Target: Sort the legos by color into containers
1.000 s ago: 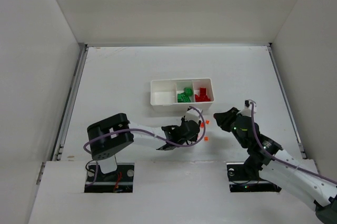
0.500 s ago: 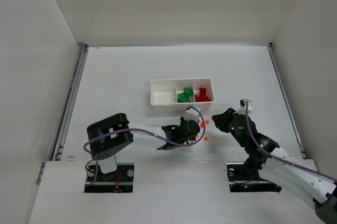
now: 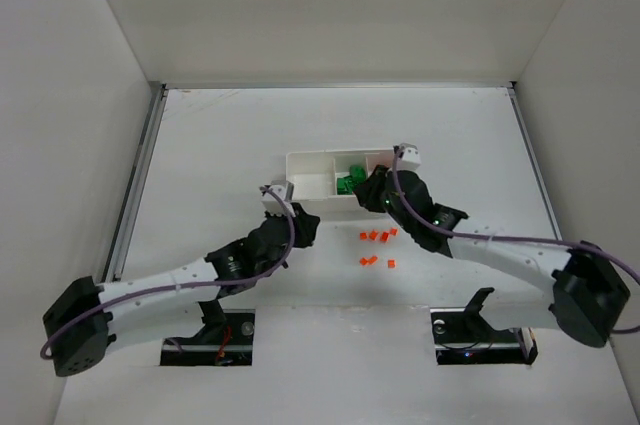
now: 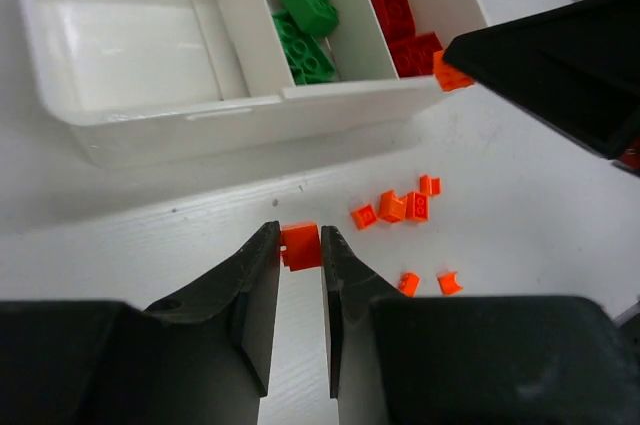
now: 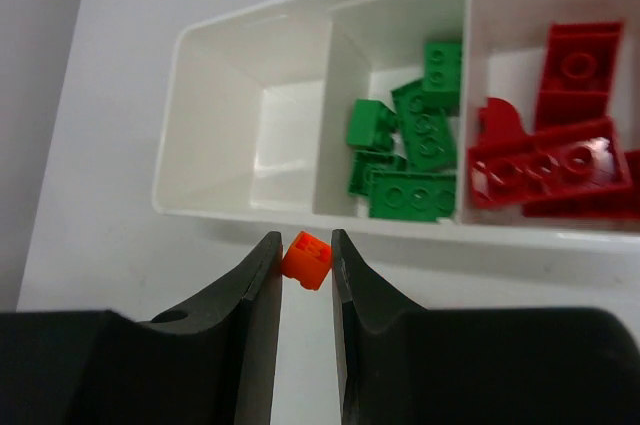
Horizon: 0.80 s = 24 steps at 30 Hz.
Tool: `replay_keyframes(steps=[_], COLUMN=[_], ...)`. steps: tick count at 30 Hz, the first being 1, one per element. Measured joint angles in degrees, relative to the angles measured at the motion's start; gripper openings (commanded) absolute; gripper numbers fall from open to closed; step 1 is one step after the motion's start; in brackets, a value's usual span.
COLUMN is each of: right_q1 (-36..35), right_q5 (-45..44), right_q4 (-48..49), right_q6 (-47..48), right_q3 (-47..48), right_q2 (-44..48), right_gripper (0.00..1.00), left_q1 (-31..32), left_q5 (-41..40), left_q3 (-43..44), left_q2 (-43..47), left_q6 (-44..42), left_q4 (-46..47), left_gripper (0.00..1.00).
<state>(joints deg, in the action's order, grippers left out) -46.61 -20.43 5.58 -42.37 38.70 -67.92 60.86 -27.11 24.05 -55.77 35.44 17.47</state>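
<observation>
My left gripper (image 4: 299, 233) and right gripper (image 5: 305, 237) are each pinched on an orange bit (image 4: 300, 248); I'd get well over the empty left compartment (image 5: 235, 115) before letting go.

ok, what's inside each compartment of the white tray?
Left compartment: nothing visible. Middle: green legos. Right: red legos, though its outer end runs out of the right wrist view and the right arm covers it from above.

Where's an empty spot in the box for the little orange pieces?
The left compartment is bare, between the tray wall and the divider beside the green bricks. The middle and right, with red bricks, are crowded.
</observation>
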Motion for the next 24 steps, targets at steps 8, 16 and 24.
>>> replay_keyframes(steps=[8,16,24], right_q1=[-0.79,-0.74,-1.29], right_q5=[3.19,5.90,1.84], right_q4=[4.79,5.25,5.97], right_q6=[1.86,2.14,2.10], right_q3=[15.74,23.50,9.07], right_q2=[-19.43,-28.52,-13.09], right_gripper=[0.32,0.53,0.23], left_q1=[-9.01,-14.45,-16.33], left_q5=[-0.07,2.54,4.68], left_q3=[-1.97,-1.14,4.24], left_q2=[14.88,11.06,0.44], left_q6=[0.55,0.39,-0.96], left_q4=[-6.86,-7.26,-3.69], left_gripper=[0.11,0.11,0.12])
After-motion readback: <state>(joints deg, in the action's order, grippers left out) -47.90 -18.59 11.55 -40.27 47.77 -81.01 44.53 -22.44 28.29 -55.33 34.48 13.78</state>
